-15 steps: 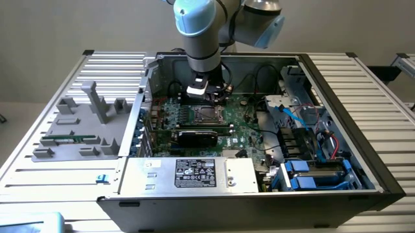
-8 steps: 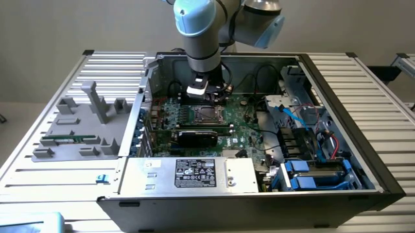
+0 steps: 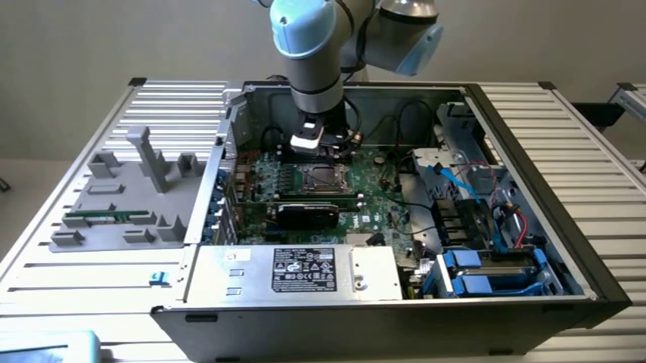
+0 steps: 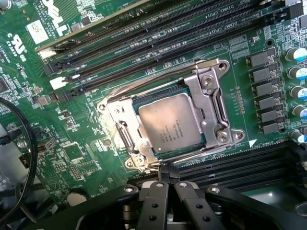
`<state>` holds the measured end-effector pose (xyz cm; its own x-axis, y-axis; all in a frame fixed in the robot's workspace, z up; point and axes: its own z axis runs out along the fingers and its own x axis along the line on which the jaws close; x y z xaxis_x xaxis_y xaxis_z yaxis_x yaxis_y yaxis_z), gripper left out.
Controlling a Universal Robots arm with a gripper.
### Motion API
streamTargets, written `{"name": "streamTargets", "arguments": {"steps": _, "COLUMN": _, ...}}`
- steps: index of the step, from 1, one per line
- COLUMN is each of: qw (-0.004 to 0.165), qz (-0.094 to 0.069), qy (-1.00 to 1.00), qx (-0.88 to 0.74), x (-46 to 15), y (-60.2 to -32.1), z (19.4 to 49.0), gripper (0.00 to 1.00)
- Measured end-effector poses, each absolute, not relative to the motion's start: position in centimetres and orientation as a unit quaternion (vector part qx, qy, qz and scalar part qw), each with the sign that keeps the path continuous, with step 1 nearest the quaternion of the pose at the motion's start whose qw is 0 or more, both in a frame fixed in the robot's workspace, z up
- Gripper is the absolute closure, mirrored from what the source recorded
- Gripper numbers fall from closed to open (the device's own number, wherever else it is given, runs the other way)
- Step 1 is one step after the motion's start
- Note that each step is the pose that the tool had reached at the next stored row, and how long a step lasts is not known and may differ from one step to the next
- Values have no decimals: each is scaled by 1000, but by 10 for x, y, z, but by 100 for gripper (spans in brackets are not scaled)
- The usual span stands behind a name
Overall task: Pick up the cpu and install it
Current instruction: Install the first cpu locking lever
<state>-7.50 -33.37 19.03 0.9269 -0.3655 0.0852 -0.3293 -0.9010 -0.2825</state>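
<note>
Silver cpu in socket, beyond closed gripper

The cpu has a smooth, dull silver metal top. Its socket frame is shiny metal; the gripper is matt black.

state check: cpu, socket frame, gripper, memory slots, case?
cpu: seated flat in the socket, nothing gripping it
socket frame: metal bracket around the cpu
gripper: shut, empty, beside the socket
memory slots: empty
computer case: side open, motherboard exposed
</note>
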Motion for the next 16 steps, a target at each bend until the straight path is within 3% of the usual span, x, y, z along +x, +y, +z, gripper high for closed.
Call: {"name": "streamTargets", "arguments": {"steps": 16, "qw": 132, "qz": -60, "qy": 180, "qx": -973, "x": -75, "y": -334, "z": 223, "gripper": 89}}
